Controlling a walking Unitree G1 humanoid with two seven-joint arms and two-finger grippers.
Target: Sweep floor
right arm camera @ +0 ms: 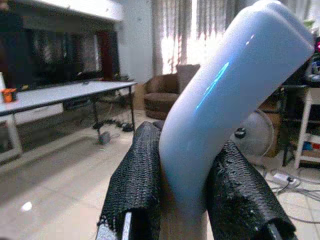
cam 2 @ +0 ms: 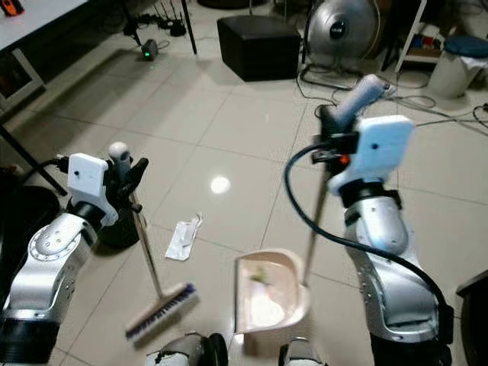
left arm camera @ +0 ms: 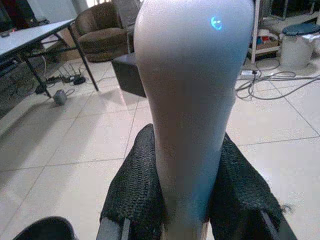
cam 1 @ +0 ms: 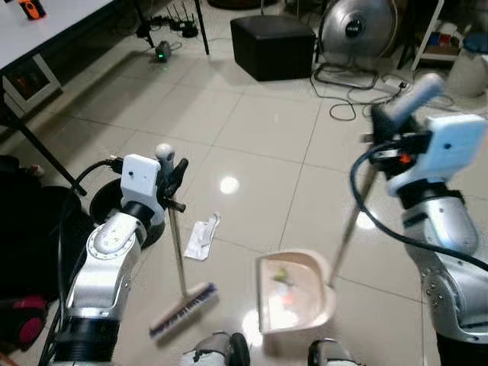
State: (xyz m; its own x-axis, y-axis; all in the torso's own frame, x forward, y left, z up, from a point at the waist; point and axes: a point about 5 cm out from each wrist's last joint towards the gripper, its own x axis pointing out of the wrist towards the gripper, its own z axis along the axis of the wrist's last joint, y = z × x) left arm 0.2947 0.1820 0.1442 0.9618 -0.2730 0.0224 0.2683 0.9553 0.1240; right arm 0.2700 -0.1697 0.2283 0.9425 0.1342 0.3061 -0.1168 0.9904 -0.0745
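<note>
**Broom in your left, dustpan in your right, one scrap on the floor**

Your left hand [cam 1: 169, 177] is clamped tight on the top of the broom [cam 1: 178, 252], black fingers [left arm camera: 135, 190] pressed against both sides of its grey handle grip. The stick runs down and back from that hand to the bristle head, which rests on the tiled floor [cam 1: 252, 130] just in front of your feet.

Your right hand [cam 2: 335, 122] is closed the same way on the pale grip of the dustpan [cam 1: 293, 291] handle, fingers [right arm camera: 137, 185] squeezing both sides. The handle slants down to the pink pan, sitting on the floor beside the broom head, a little apart, with some bits of debris inside it.

One white crumpled wrapper [cam 1: 202, 236] lies on the floor just beyond the broom stick, between your left arm and the pan.

Count: one broom, one dustpan, one wrapper. Further off, one black box [cam 1: 271, 46] and one fan [cam 1: 357, 30] stand on the floor, with cables [cam 1: 343, 84] trailing near them.
</note>
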